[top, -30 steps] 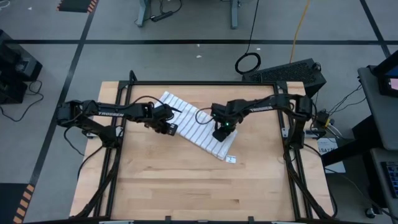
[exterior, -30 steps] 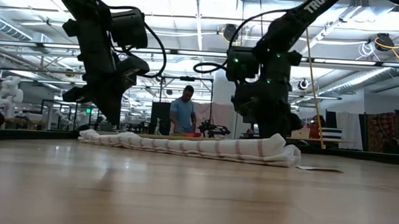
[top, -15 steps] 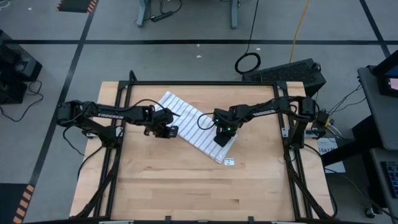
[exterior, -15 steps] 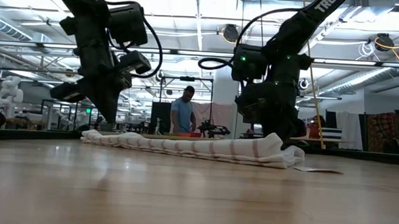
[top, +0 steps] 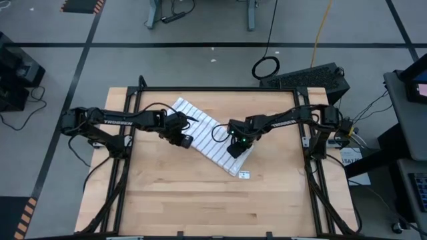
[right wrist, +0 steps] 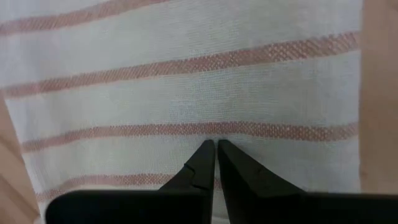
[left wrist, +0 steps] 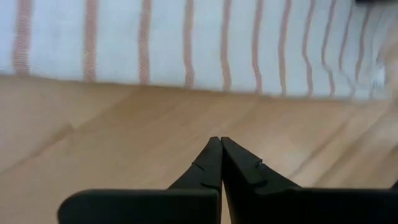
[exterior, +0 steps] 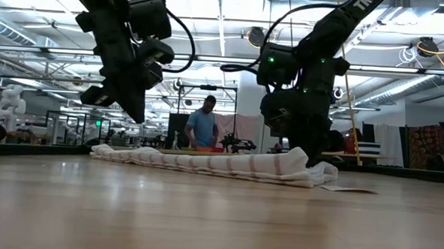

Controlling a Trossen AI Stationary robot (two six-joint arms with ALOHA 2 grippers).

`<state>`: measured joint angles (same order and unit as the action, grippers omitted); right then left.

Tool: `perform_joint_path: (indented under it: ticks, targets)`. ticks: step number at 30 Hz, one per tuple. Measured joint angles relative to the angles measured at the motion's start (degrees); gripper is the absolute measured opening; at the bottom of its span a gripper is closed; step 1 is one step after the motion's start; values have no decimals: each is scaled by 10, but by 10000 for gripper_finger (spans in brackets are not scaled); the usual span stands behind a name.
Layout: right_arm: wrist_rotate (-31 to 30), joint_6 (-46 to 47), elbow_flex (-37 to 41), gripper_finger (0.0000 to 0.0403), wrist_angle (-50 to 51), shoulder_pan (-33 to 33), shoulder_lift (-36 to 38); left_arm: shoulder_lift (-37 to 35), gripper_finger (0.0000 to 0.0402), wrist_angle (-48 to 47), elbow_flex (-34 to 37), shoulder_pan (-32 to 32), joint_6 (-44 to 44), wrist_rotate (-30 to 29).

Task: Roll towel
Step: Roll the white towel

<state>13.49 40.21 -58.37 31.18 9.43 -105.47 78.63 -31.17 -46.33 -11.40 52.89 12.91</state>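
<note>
- Towel (top: 208,135): white cloth with narrow parallel stripes, folded into a long flat band. It lies diagonally on the bench (top: 200,200), running from the far left-centre toward the middle on the right. In the low view it reads as a low, layered strip (exterior: 213,163), a little thicker at the end under the right arm.
- Tag (top: 244,175): small white piece on the wood just off the towel's nearer end.
- Right pincer (top: 235,148): down over the nearer end of the towel. Its wrist view shows both fingers clenched tip to tip (right wrist: 214,155) directly above the striped cloth, with no fabric visibly caught between them. Whether the tips press on the cloth cannot be told.
- Left pincer (top: 185,140): beside the towel's long edge on the left arm's side, raised above the bench in the low view (exterior: 129,105). Fingers clenched together (left wrist: 220,160), empty, over bare wood, the towel's edge lying just ahead of them.
- Bench: light wooden top inside a black frame (top: 220,89), both arms mounted at its sides.
- Surroundings: a person (exterior: 203,128) stands in the room far behind the bench; a dark bulky box and a coiled cable (top: 266,67) lie on the floor beyond the far edge.
</note>
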Motion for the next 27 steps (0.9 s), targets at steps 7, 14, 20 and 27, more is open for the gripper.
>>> perform_joint_path:
  ticks: [7, 14, 20, 27]
  targets:
    - [-1, 124, 0, 18, 5, -37, 0, 0, 6, -85, 0, 11, -95, 16]
    - [-1, 315, 0, 18, -30, -114, -1, 13, 6, -165, 24, -3, -221, -101]
    - [-31, 484, 1, 18, -111, -179, -2, 36, 6, -146, 45, -49, -287, -76]
    - [-104, 639, 2, 18, -152, -243, -3, 38, 6, -62, 45, -90, -328, -73]
